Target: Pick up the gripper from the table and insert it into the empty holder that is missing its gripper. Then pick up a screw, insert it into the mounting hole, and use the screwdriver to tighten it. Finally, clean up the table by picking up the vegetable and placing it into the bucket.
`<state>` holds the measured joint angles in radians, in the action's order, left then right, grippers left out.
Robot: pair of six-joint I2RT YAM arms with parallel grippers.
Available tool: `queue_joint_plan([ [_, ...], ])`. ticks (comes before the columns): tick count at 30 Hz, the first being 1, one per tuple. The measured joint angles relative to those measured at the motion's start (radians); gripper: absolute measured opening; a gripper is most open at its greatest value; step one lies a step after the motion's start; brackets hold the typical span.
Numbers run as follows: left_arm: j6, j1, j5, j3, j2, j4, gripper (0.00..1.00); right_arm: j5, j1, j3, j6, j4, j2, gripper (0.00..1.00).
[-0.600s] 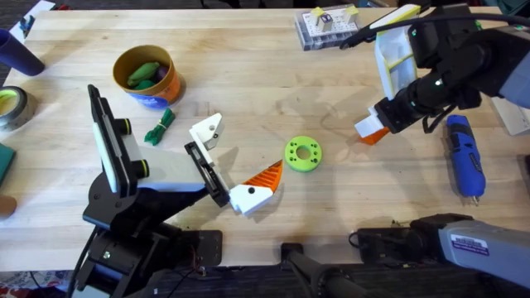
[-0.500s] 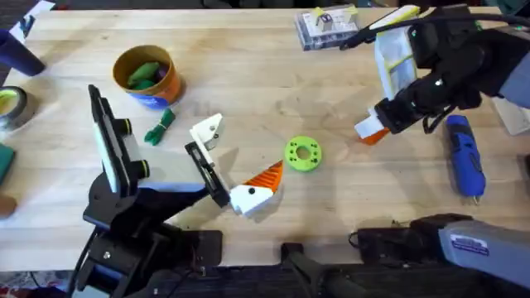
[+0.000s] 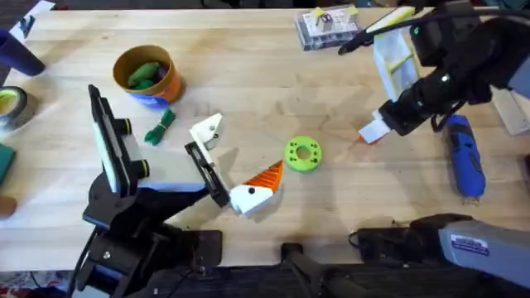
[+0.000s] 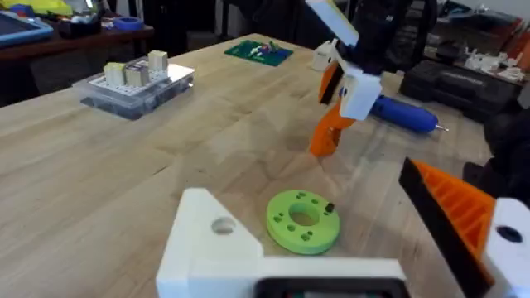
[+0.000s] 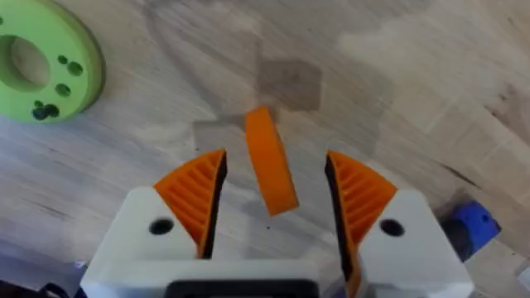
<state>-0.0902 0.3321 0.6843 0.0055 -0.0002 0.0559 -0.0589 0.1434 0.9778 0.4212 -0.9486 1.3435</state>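
The orange gripper finger (image 5: 270,162) lies on the bench (image 3: 273,74), between the right pincer's (image 5: 272,199) parted pads; they do not grip it yet. The holder (image 3: 207,132), by the left pincer (image 3: 236,178), looks empty. Insertion, screw and the vegetable (image 3: 160,127) beside the bucket (image 3: 147,74) all remain.

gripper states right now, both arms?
Left gripper: open, holding nothing.
Right gripper: open, not yet holding the orange finger piece.
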Motion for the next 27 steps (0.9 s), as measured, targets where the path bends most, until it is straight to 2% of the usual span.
queue_joint_plan([
  [5, 0.0, 0.0, 0.0, 0.0, 0.0, 0.0, 0.99, -0.013, 0.001, 0.074, 0.126, -0.075, -0.011, 0.721],
  [14, 0.0, 0.0, 0.0, 0.0, 0.0, 0.0, 0.99, -0.031, 0.001, 0.078, 0.308, -0.118, -0.014, 0.721],
  [22, 0.0, 0.0, 0.0, 0.0, 0.0, 0.0, 0.99, -0.031, 0.009, 0.079, 0.358, -0.137, 0.099, 0.721],
  [27, 0.0, 0.0, 0.0, 0.0, 0.0, 0.0, 0.99, -0.031, 0.014, 0.079, 0.362, -0.136, 0.127, 0.721],
])
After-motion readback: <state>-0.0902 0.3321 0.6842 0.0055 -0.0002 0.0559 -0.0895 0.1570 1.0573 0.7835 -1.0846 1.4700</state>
